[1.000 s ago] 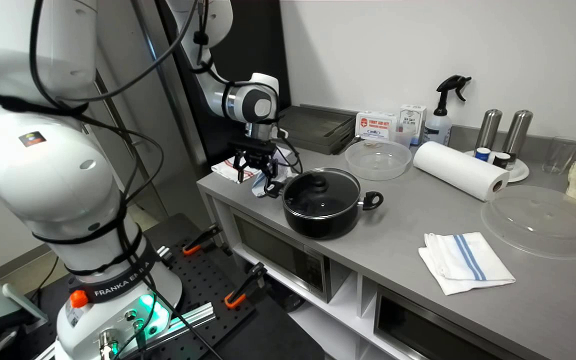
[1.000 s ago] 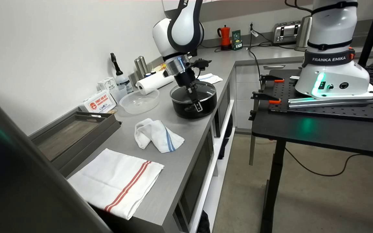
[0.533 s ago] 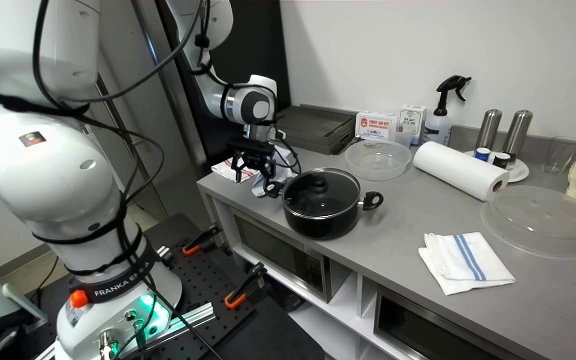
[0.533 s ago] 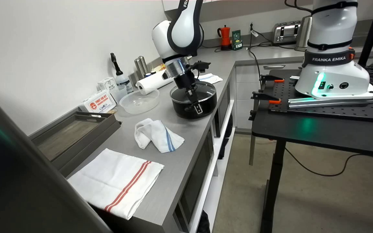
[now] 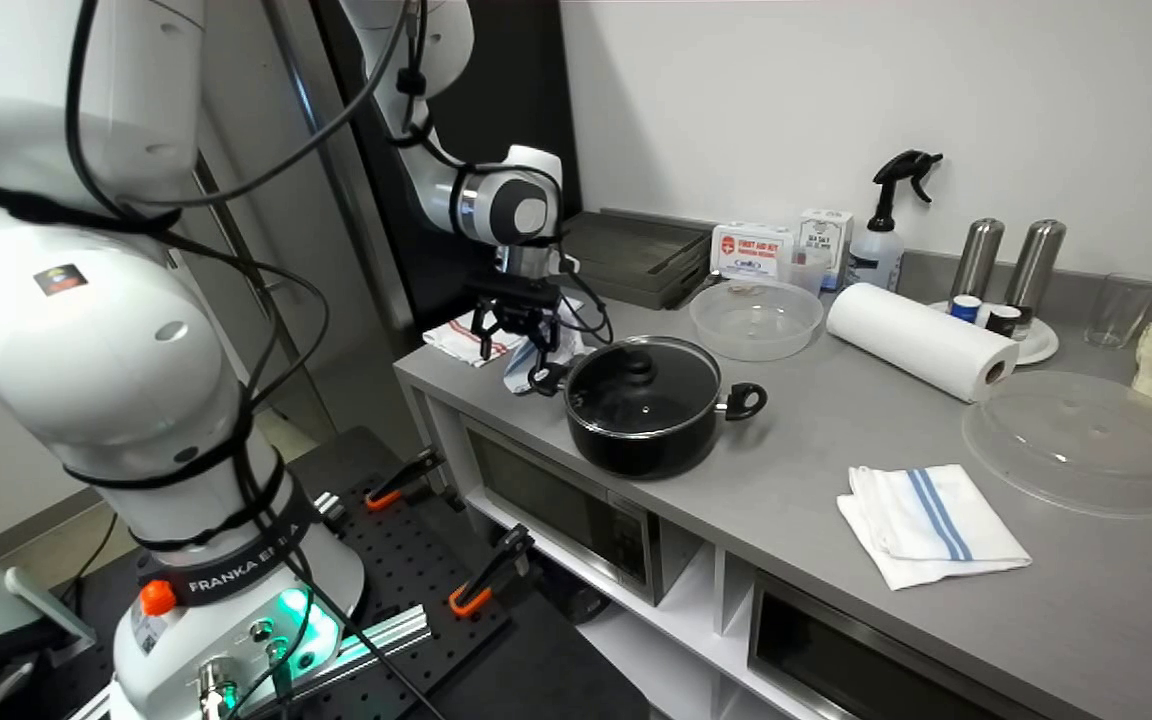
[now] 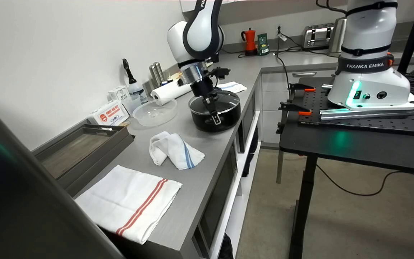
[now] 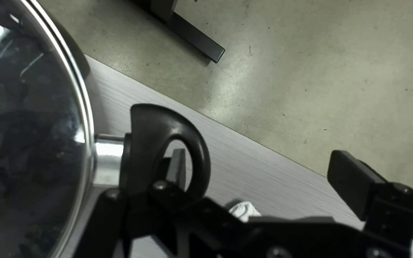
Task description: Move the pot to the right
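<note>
The black pot (image 5: 641,450) with its knobbed glass lid stands upright on the grey counter near the front edge. It also shows in an exterior view (image 6: 199,120), partly behind the gripper (image 6: 216,118). The wrist view shows part of the pot's lid (image 7: 23,125) and one side handle (image 7: 142,143). My gripper (image 7: 264,172) is open, fingers wide apart, the outer loop of the pot's handle between them. One finger lines up with the opening of the handle; I cannot tell how deep it is. The other finger is out past the handle. In an exterior view the gripper (image 5: 514,355) is at the pot's near-fridge handle.
A crumpled blue-striped towel (image 6: 176,151) and a red-striped towel (image 6: 131,205) lie beside the pot. A clear round container (image 5: 756,320) and paper towel roll (image 5: 921,340) are behind it. A folded towel (image 5: 931,525) and clear lid (image 5: 1079,440) lie farther along the counter.
My gripper has shifted slightly, to the right in an exterior view showing the arm base up close and to the left in an exterior view from across. The pot has not moved.
</note>
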Robot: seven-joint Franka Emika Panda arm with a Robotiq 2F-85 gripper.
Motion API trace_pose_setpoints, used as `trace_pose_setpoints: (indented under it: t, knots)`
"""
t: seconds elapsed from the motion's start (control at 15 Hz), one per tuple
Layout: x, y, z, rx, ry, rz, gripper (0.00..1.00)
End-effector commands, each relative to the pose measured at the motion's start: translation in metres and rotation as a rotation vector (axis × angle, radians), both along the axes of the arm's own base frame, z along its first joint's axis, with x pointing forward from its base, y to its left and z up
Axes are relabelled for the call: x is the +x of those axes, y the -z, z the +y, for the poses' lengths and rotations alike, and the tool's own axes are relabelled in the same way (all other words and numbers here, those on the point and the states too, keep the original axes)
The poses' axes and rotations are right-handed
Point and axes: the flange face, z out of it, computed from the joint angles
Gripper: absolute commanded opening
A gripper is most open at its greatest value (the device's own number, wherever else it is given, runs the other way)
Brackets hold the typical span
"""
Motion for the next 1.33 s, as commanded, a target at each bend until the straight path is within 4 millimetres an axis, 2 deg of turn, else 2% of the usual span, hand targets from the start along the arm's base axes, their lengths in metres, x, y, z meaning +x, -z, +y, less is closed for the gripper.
trace_pose_setpoints:
  t: [0.0, 0.33, 1.27]
  knots:
    - [0.0099, 0.0050, -0.0035, 0.033, -0.004, -0.002, 1.00]
    - [0.0140, 0.0092, -0.0088, 0.042, -0.004, 0.006, 1.00]
    - [0.0165, 0.0147, -0.0059, 0.053, -0.002, 0.018, 1.00]
